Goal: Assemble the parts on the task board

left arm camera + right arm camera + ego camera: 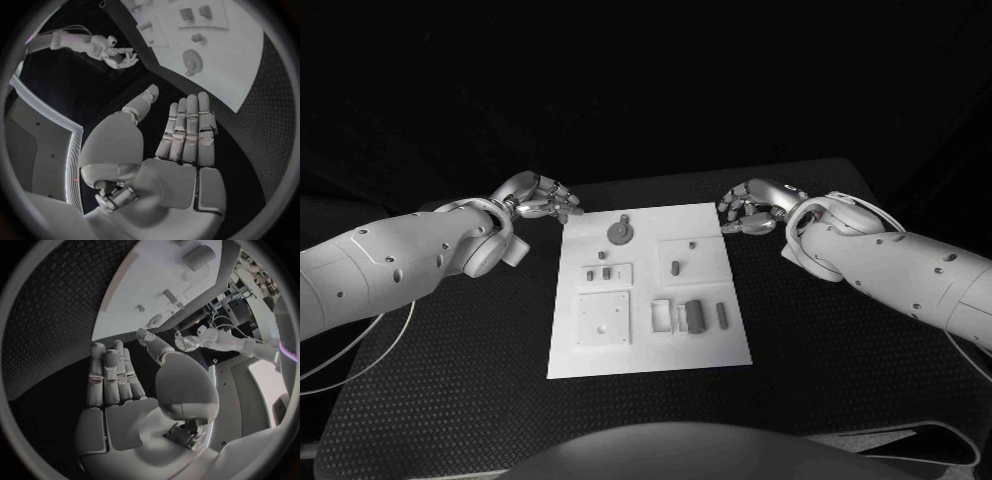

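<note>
The white task board (653, 350) lies in the middle of the black table. Grey parts sit on it: a round disc with a stem (620, 233) at the far end, small pieces (675, 268) in the middle, a square plate (604, 318) and upright blocks (689, 316) nearer me. My left hand (538, 197) hovers by the board's far left corner, my right hand (751, 207) by its far right corner. In the wrist views the left hand (181, 145) and the right hand (125, 385) have partly bent fingers and bare palms. Nothing is held.
Black textured table mat (459, 380) surrounds the board on all sides. The left wrist view shows the board (244, 75), the round disc (192, 61) and the right hand (115, 52). A thin cable (358, 350) loops beneath my left arm.
</note>
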{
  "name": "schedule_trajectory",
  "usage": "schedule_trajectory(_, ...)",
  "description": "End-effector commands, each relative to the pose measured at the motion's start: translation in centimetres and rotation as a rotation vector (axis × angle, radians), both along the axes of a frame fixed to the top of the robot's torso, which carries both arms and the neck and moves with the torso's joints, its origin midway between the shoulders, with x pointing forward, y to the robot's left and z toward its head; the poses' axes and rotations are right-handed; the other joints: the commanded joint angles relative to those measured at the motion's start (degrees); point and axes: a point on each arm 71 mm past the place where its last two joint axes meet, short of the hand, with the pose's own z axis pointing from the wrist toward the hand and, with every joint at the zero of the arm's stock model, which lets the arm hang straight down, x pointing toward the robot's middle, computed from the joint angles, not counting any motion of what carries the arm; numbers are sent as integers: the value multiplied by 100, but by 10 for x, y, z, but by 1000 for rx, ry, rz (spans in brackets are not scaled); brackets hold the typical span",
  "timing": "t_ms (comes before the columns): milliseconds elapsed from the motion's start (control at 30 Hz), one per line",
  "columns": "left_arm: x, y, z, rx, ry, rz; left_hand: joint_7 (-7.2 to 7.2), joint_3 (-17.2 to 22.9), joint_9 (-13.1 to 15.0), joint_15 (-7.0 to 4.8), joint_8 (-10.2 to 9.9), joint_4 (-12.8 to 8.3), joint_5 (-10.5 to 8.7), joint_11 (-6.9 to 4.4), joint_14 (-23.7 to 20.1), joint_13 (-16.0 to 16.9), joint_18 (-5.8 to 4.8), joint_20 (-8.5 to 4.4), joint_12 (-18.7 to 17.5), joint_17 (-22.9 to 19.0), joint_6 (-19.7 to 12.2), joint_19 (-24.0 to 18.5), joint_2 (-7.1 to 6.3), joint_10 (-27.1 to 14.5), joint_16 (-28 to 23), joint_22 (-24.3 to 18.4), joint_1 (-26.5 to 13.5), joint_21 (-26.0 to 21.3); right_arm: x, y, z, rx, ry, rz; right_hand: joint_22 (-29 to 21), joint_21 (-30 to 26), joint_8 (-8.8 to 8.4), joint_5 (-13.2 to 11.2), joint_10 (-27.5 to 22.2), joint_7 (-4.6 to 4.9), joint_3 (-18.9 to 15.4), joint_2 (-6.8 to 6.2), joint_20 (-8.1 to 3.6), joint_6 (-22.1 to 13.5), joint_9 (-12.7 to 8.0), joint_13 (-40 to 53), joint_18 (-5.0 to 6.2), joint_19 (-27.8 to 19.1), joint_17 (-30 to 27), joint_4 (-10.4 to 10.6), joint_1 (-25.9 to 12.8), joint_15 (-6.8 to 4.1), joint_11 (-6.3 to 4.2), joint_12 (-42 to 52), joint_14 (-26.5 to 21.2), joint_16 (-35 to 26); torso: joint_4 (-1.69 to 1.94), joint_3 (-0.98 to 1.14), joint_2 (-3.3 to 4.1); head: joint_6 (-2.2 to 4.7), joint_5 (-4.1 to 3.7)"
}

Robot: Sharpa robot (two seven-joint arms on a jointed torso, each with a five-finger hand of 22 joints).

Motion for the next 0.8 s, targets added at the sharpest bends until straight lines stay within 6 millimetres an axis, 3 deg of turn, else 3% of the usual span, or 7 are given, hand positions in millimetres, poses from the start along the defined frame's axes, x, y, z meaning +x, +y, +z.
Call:
schedule_trajectory(33, -2, -7, 3, -168, 17, -22, -11, -74, 2, 12, 35, 0, -29, 7, 47, -31, -47, 11, 11, 2, -43, 45, 69, -39, -81, -68, -5, -50, -5, 14, -2, -175, -78, 94, 22, -16, 37, -2, 22, -132, -23, -16, -7, -19, 6, -138, 130, 65, 12, -1, 33, 9, 46, -254, 58, -13, -2, -20, 6, 38, 9)
schedule_trajectory(100, -2, -9, 3, -171, 18, -27, -10, -93, 0, 12, 35, 1, -31, 8, 58, -39, -46, 11, 11, 6, -46, 56, 77, -40, -97, -83, -8, -61, -6, 20, -2, -198, -98, 106, 28, -14, 53, -2, 26, -144, -26, -29, -12, -1, 8, -217, 130, 83, 16, 7, 19, 34, 67, -400, 87, -11, 0, -23, 10, 43, 14)
schedule_trajectory(133, -2, -10, 3, -171, 19, -27, -9, -110, -1, 11, 35, 2, -32, 9, 69, -47, -45, 11, 11, 11, -49, 67, 84, -40, -110, -96, -12, -69, -7, 24, -2, -200, -104, 109, 30, -5, 56, -5, 19, -148, -49, -55, -9, 2, 8, -250, 127, 109, 18, 78, -70, 44, 83, -461, 114, -5, 2, -25, 10, 44, 20)
schedule_trajectory(233, -2, -12, 3, -173, 22, -32, -8, -141, -3, 8, 36, 1, -34, 11, 89, -60, -42, 9, 12, 21, -51, 87, 97, -40, -132, -117, -17, -83, -9, 33, -4, -239, -132, 123, 37, 36, 106, 2, 217, -109, -80, -201, -81, 87, 18, -334, 130, 238, 26, 415, -373, 10, 48, -609, 262, 27, -9, 0, 8, 52, 44)
schedule_trajectory(300, -2, -15, 3, -175, 22, -37, -8, -157, -4, 6, 37, 1, -34, 10, 100, -66, -41, 8, 14, 28, -52, 100, 111, -36, -145, -129, -16, -90, -10, 38, -8, -256, -140, 133, 42, 42, 164, -6, 337, -69, -117, -222, -125, 203, 35, -374, 130, 273, 28, 507, -456, -13, 26, -689, 316, 26, -4, -3, 9, 53, 43)
schedule_trajectory(467, -2, -19, 3, -179, 24, -46, -9, -186, -5, 4, 40, 1, -36, 9, 116, -79, -40, 6, 16, 40, -52, 117, 126, -32, -168, -149, -16, -104, -13, 51, -15, -282, -162, 156, 59, 76, 226, -7, 667, -35, -142, -218, -196, 353, 43, -398, 130, 370, 33, 568, -454, -94, -62, -754, 445, 30, 14, -11, 12, 41, 60)
schedule_trajectory(800, -1, -21, 2, -180, 27, -49, -7, -225, -8, 2, 40, 2, -38, 8, 132, -95, -41, 5, 16, 56, -57, 135, 151, -28, -200, -176, -21, -125, -17, 65, -23, -342, -226, 177, 82, 140, 310, -7, 1045, -126, -195, -224, -290, 608, 58, -417, 130, 533, 59, 642, -469, -197, -165, -880, 641, 43, 29, -5, 15, 7, 88)
